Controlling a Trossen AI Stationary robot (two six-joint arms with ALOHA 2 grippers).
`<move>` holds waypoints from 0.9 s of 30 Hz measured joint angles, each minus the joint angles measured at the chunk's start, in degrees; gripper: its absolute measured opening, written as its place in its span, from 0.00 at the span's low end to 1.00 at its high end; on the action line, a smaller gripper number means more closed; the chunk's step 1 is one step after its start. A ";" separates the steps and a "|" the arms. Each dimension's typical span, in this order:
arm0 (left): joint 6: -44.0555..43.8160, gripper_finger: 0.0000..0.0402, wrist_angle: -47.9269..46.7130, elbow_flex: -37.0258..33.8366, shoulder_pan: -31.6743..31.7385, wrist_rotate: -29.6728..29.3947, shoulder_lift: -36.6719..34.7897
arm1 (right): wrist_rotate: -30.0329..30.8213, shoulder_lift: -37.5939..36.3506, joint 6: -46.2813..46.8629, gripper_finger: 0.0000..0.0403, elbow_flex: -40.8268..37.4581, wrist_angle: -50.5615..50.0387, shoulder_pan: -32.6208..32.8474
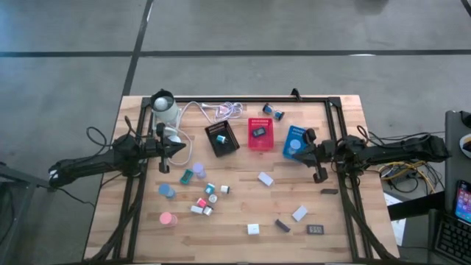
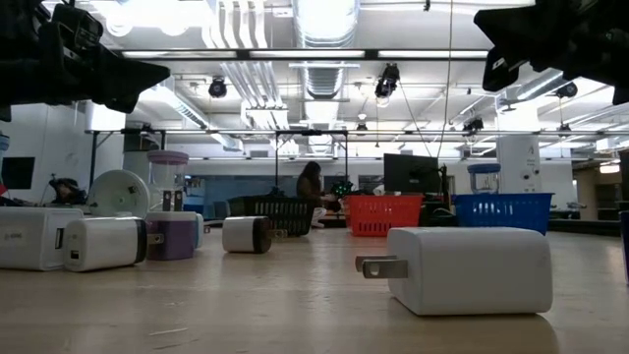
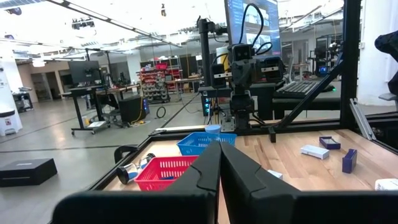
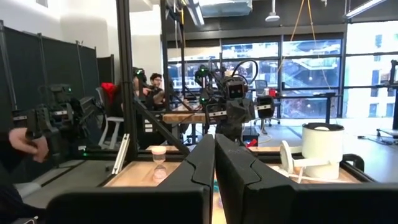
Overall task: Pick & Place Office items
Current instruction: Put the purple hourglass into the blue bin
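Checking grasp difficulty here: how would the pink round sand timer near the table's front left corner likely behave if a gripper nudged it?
The pink sand timer stands on its flat end, so it would probably slide, not roll. Tipped over, its round side would likely roll. It looks small, likely light.

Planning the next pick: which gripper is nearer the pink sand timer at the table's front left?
Left. The left gripper hangs behind the pink sand timer; the right gripper is across the table.

No legible txt, labels, brands or nos. in any view; marks on items too small to read.
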 joint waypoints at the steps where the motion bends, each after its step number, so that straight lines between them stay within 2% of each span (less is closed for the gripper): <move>1: 0.00 0.03 0.00 0.00 -0.01 0.00 0.00 | -0.01 0.00 0.12 0.02 0.00 0.03 0.00; 8: 0.00 0.03 0.01 0.00 0.01 0.00 0.00 | -0.01 0.00 0.10 0.02 0.00 0.10 0.00; 13: -3.31 0.03 0.02 0.00 -0.01 0.00 0.00 | -0.07 0.09 0.14 0.02 0.00 0.02 0.00; 22: -18.68 0.03 0.97 0.00 -0.01 0.08 0.02 | -0.09 0.09 0.10 0.02 0.00 0.02 0.00; 25: -20.65 0.02 1.77 0.01 -0.01 0.87 0.01 | -0.08 0.11 0.10 0.02 0.00 0.02 0.00; 27: -20.94 0.02 -0.87 1.10 -0.02 3.30 0.55 | -0.08 0.11 0.13 0.02 0.00 0.02 0.00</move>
